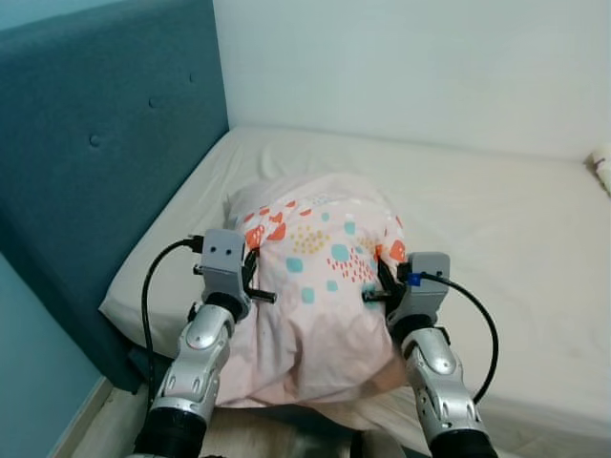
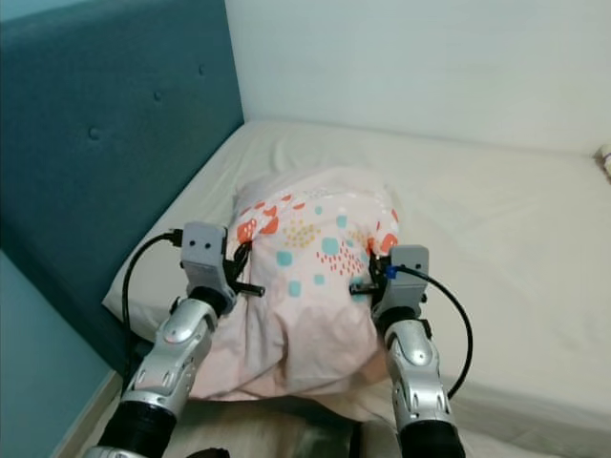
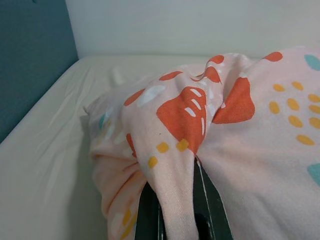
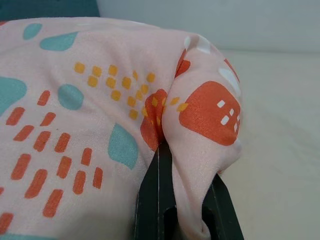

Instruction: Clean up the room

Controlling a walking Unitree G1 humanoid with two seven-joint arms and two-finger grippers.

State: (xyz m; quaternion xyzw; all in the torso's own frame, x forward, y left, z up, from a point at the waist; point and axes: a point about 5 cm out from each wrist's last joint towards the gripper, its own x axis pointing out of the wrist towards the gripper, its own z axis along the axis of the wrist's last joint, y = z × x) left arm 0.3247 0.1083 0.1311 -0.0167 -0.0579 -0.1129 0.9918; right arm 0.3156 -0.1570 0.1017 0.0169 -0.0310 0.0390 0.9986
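Hidden parts: the fingertips of both pincers are buried in folds of cloth, so their ends cannot be made out.
Cut-off item: a small pale thing is seen at the far right edge of the mattress, too cropped to be identified.
Surface: a bed with a cream sheet is spread ahead, lightly creased, its near left corner rounded.
Room: a teal padded headboard with buttons is set along the robot's left; a plain white wall is set behind the bed; a strip of pale floor is seen beside the bed's near left corner.
Pillow: a pink pillow printed with orange, teal and yellow shapes is held up by both pincers over the sheet near the headboard side, its near end drooping over the bed's front edge between the two arms.
Left pincer: the left pincer is pressed against the pillow's left side, and a pinch of the printed cover is clamped between its black fingers.
Right pincer: the right pincer is set against the pillow's right side, and a bunched orange-patterned fold is gripped between its black fingers.
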